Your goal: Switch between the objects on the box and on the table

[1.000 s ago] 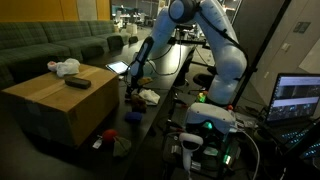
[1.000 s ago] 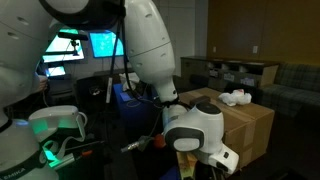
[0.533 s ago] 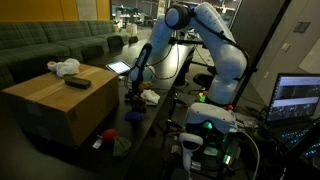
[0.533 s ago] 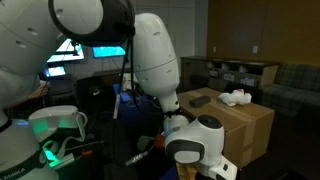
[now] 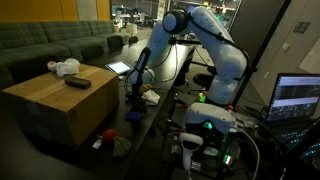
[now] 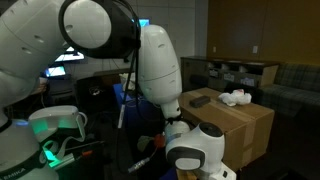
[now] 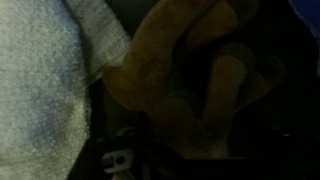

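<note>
A cardboard box (image 5: 60,100) carries a white soft object (image 5: 66,67) and a flat black object (image 5: 77,83); both also show in an exterior view, white (image 6: 237,97) and black (image 6: 200,100). My gripper (image 5: 132,97) is low over the dark table, right by a white cloth (image 5: 149,96). The wrist view is very dark. It shows a brown plush toy (image 7: 195,60) filling the frame, very close, next to a white towel (image 7: 40,80). The fingers are lost in shadow, so I cannot tell whether they are open or shut.
A tablet (image 5: 118,68) lies on the table behind the gripper. Small objects (image 5: 112,140) lie on the table in front of the box. A laptop (image 5: 297,98) and the robot's lit base (image 5: 210,125) stand nearby. Green sofas (image 5: 50,45) line the back.
The arm has sunk lower toward the table, with its wrist dropping down in both exterior views. The objects on the box have not moved.
</note>
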